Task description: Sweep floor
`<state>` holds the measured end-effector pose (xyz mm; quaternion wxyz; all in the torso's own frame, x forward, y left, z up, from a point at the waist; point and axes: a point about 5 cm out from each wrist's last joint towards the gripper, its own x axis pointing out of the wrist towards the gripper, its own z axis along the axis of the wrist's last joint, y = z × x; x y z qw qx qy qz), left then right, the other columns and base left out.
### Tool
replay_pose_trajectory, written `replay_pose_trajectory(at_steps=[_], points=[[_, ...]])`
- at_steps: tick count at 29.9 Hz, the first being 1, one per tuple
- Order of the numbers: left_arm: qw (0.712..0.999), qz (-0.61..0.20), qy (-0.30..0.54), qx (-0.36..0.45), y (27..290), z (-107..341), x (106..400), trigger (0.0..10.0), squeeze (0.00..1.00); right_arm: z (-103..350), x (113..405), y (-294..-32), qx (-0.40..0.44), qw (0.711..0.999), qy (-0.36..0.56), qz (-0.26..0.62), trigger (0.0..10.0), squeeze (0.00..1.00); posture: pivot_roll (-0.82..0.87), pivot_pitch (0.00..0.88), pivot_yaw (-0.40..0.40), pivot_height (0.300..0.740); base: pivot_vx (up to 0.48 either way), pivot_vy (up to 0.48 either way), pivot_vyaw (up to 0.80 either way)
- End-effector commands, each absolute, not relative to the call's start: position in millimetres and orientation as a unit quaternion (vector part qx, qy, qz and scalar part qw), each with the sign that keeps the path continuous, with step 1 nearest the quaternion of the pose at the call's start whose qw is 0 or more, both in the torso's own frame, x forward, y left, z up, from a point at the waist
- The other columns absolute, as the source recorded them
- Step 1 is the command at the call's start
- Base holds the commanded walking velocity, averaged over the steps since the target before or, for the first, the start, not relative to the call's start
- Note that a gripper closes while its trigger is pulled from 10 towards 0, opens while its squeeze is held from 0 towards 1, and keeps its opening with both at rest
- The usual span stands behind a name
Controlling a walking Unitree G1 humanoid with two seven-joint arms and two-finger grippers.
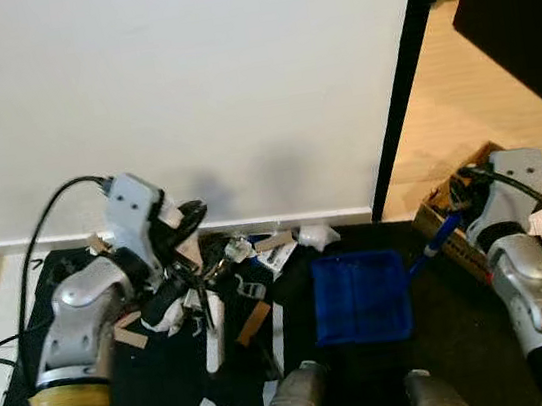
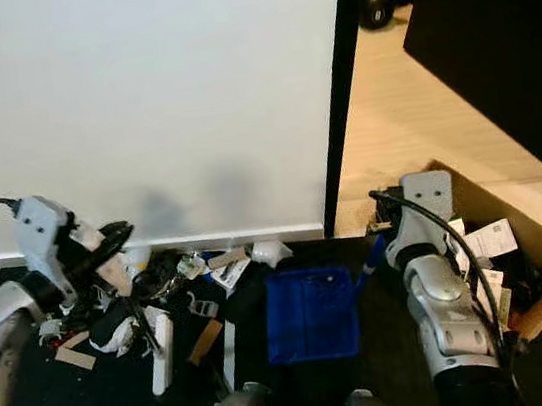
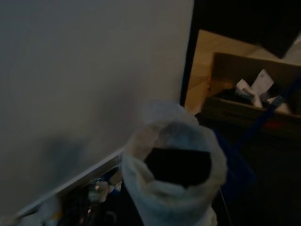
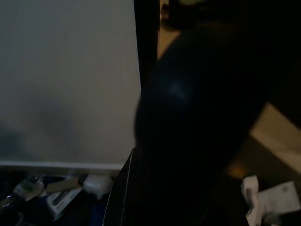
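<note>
The left gripper (image 1: 187, 237) was clenched on a white brush (image 1: 212, 334), its head down among the litter (image 1: 258, 255) on the dark mat (image 1: 167, 399) by the wall. The right gripper (image 1: 457, 209) grasped the handle of the blue dustpan (image 1: 361, 296) lying beside the litter.

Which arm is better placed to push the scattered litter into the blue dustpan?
Left. The left gripper is right at the litter by the wall; the right gripper is beside the blue dustpan handle.
</note>
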<state>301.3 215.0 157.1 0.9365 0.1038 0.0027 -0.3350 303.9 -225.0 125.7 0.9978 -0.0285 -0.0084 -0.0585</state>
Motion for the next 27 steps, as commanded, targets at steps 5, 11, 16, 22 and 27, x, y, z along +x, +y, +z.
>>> replay_pose_trajectory(at_steps=[5, 11, 16, 22, 27], points=[[0.936, -0.335, -0.020, 0.107, 208, 157, 302, 10.0, 0.00, 140, 293, -244, -0.037, 0.997, -0.015, -0.069, 10.0, 0.00, 0.09, 0.255, 0.083, 0.740, 0.000, 0.000, 0.00], [0.936, -0.339, -0.026, 0.094, 197, 152, 306, 10.0, 0.00, 123, 287, -255, -0.045, 0.996, 0.038, -0.073, 10.0, 0.00, 0.08, 0.247, 0.083, 0.740, 0.000, 0.000, 0.00], [0.935, -0.341, -0.031, 0.095, 192, 152, 310, 10.0, 0.00, 109, 292, -251, -0.041, 0.994, 0.061, -0.080, 10.0, 0.00, 0.09, 0.246, 0.084, 0.740, 0.000, 0.000, 0.00], [0.934, -0.342, -0.035, 0.097, 191, 153, 312, 10.0, 0.00, 96, 303, -240, -0.004, 0.994, 0.075, -0.077, 10.0, 0.00, 0.11, 0.251, 0.082, 0.740, 0.000, 0.000, 0.00], [0.933, -0.343, -0.038, 0.100, 191, 153, 311, 10.0, 0.00, 100, 306, -240, 0.001, 0.995, 0.062, -0.078, 10.0, 0.00, 0.12, 0.251, 0.079, 0.740, 0.000, 0.000, 0.00]])
